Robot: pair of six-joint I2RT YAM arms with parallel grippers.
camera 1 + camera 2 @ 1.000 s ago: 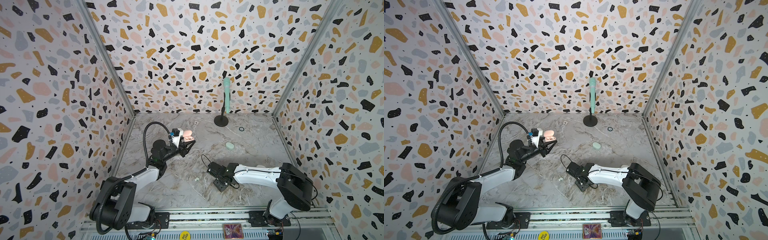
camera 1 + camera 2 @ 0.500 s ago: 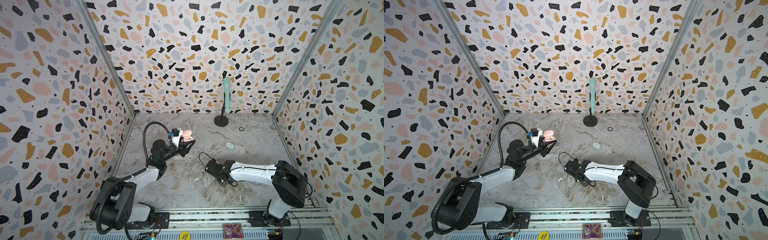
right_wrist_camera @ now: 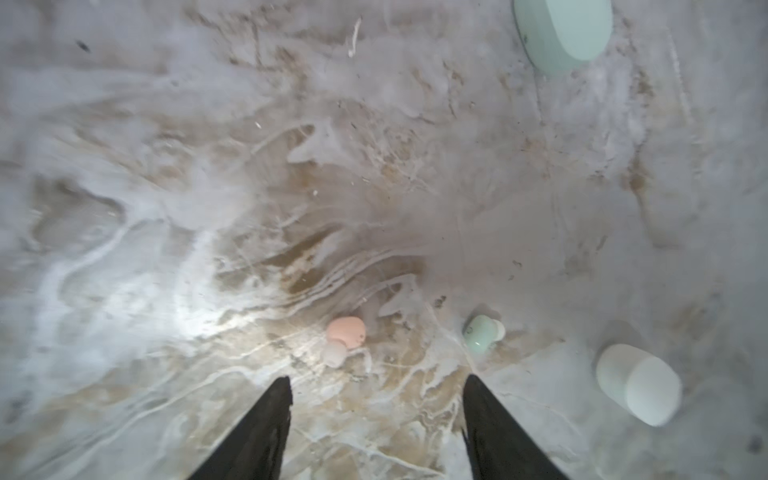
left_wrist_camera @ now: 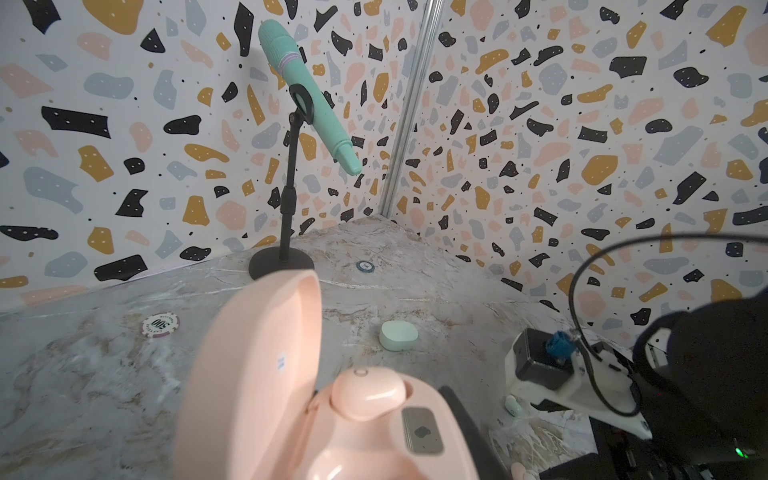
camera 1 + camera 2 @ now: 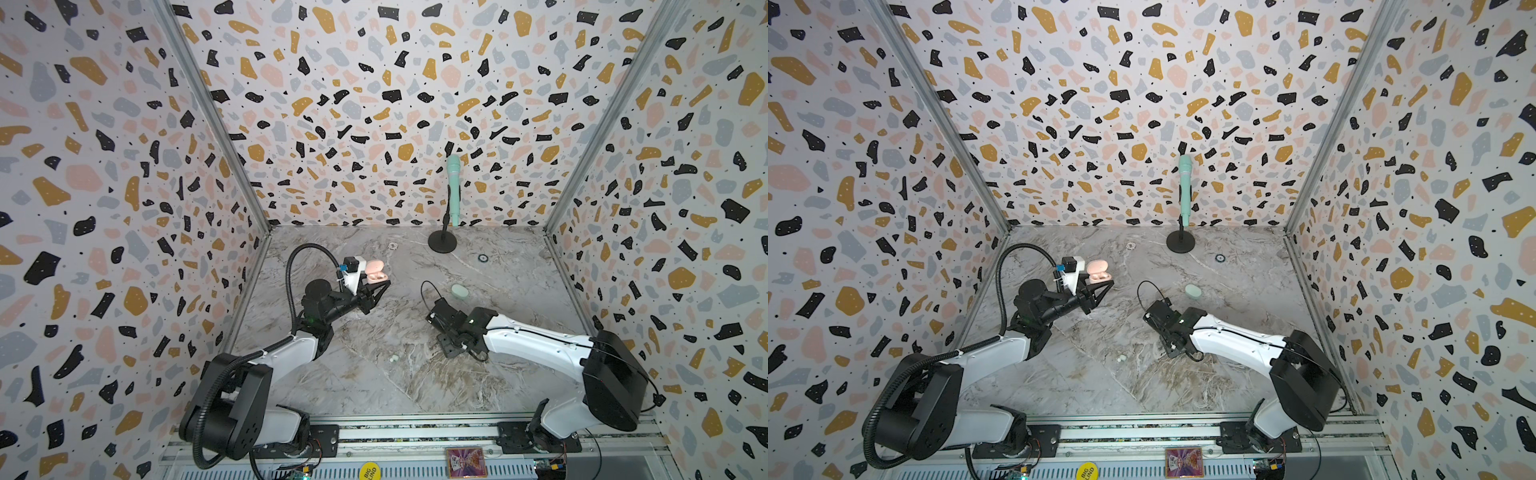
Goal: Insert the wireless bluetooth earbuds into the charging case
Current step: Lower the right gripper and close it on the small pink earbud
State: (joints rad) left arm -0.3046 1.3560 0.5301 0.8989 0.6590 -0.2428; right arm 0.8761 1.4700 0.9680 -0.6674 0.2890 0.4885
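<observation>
My left gripper (image 5: 375, 286) is shut on the base of a pink charging case (image 5: 376, 272), held above the table with its lid (image 4: 257, 374) open. One pink earbud (image 4: 368, 395) sits in the case. My right gripper (image 3: 377, 378) hangs open just over the marble table, nothing between its fingers. Just beyond its fingertips lie a pink earbud (image 3: 345, 330) and a mint earbud (image 3: 482, 332), apart from each other. Another mint earbud lies on the table left of the right gripper (image 5: 444, 332).
A closed mint case (image 5: 459, 291) lies behind the right gripper. A pale rounded piece (image 3: 638, 382) lies beside the mint earbud. A mint microphone on a black stand (image 5: 441, 242) is at the back wall. Two poker chips (image 4: 160, 325) (image 4: 365, 266) lie at the back.
My right gripper has shifted a little over the table, mainly toward the back. The left gripper with the pink case has stayed still.
</observation>
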